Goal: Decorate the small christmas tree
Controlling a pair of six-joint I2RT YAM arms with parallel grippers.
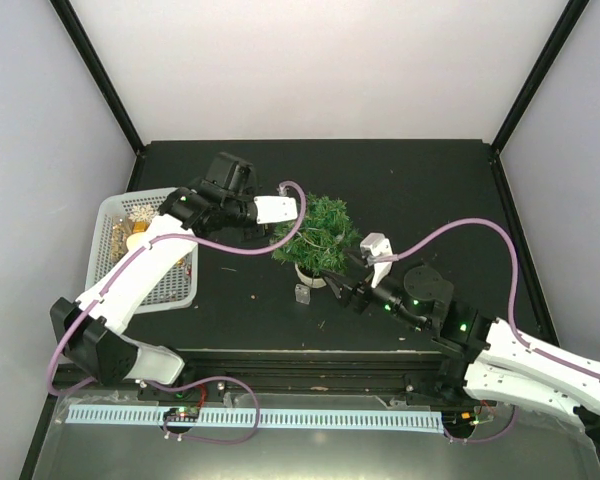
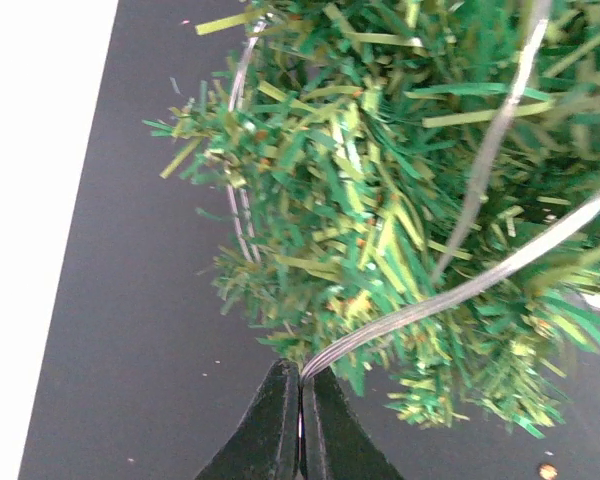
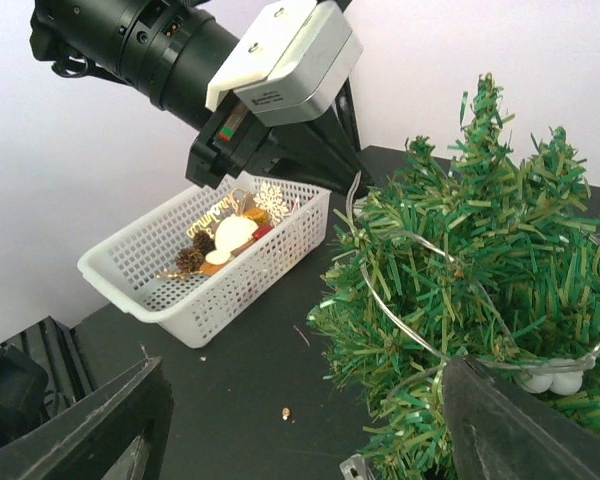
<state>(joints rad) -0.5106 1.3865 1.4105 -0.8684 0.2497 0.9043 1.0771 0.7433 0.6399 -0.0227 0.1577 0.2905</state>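
The small christmas tree (image 1: 317,232) stands mid-table in its cream-white pot (image 1: 310,274); it also shows in the left wrist view (image 2: 380,200) and the right wrist view (image 3: 480,270). A thin silver wire string (image 2: 460,290) loops around its branches. My left gripper (image 1: 272,234) is at the tree's left side, shut on the end of this wire (image 2: 302,385). My right gripper (image 1: 343,284) is open and empty, low beside the pot on the tree's right; its wide-spread fingers (image 3: 90,425) frame the tree's base. Small white bulbs (image 3: 550,380) sit low in the branches.
A white mesh basket (image 1: 110,215) with pine cones and gold ornaments stands at the left, also seen in the right wrist view (image 3: 210,270). A small clear piece (image 1: 302,294) lies in front of the pot. Tiny crumbs dot the black table.
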